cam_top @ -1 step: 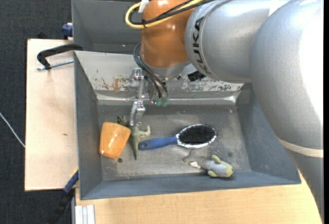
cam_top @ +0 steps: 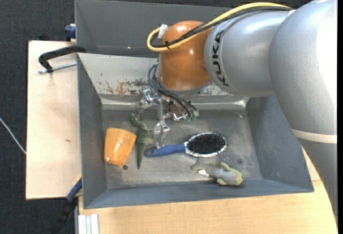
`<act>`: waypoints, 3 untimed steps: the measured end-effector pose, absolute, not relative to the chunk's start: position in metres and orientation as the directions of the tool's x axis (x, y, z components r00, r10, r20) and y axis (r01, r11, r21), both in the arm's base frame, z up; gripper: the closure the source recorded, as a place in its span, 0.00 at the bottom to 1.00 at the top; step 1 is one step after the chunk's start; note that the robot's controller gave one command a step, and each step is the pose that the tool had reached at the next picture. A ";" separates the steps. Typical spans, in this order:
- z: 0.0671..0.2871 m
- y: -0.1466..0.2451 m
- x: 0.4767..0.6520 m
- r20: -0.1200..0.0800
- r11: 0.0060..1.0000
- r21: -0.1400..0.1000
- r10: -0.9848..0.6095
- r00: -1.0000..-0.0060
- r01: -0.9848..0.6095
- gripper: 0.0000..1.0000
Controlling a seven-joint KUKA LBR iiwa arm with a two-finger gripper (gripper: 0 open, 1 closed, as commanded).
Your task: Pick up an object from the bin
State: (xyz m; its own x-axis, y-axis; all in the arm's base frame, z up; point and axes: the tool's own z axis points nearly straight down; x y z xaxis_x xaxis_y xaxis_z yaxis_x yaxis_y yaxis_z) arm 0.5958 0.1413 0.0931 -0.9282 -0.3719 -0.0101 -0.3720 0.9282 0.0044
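I see the tool [cam_top: 162,126] hanging low over the middle of the bin [cam_top: 268,141], under the orange wrist cover [cam_top: 181,61]. From this angle its metal parts run together, so I cannot tell how far open it is or whether it has hold of anything.

Directly beneath its tip lies the free end of a hairbrush [cam_top: 186,147]. The blue handle runs away from the tool toward the right of my view and ends in an oval head of black bristles.

On the tool's other side, just beside it and partly beneath it, lies a slender dark green thing [cam_top: 140,141]. It is perhaps a toy plant or lizard, but I find its shape hard to read against the grey floor. It appears to touch the end of the brush handle.

Farther out on that same side, near the green thing, an orange cup [cam_top: 119,145] lies tipped over on the floor.

Toward the front wall, past the brush head and well apart from the tool, rests a small grey and yellowish toy [cam_top: 225,175].

Behind the tool, the back wall carries rusty marks.
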 end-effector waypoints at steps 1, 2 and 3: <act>0.091 0.138 0.593 0.006 0.928 0.004 -0.371 -0.928 -0.371 1.00; 0.204 0.137 0.585 -0.016 0.880 -0.003 -0.475 -0.880 -0.475 1.00; 0.199 0.136 0.584 -0.007 0.881 0.000 -0.474 -0.881 -0.474 0.00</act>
State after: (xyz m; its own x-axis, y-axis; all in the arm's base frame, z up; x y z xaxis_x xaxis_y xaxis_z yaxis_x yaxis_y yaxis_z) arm 0.5836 0.1365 0.1986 -0.8807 -0.4737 -0.0069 -0.4737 0.8807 0.0002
